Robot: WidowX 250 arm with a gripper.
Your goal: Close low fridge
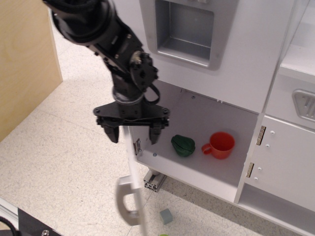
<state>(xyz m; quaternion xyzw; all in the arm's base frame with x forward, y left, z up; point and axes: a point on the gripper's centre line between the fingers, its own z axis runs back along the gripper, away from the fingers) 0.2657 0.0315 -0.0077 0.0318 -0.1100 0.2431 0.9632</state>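
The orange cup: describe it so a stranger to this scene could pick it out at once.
Start at the white toy kitchen and drop below its grey recessed dispenser to the open low fridge compartment. Two things sit on its floor, right of the open tool. The orange cup is the right-hand one, handle pointing left toward the dark green item.
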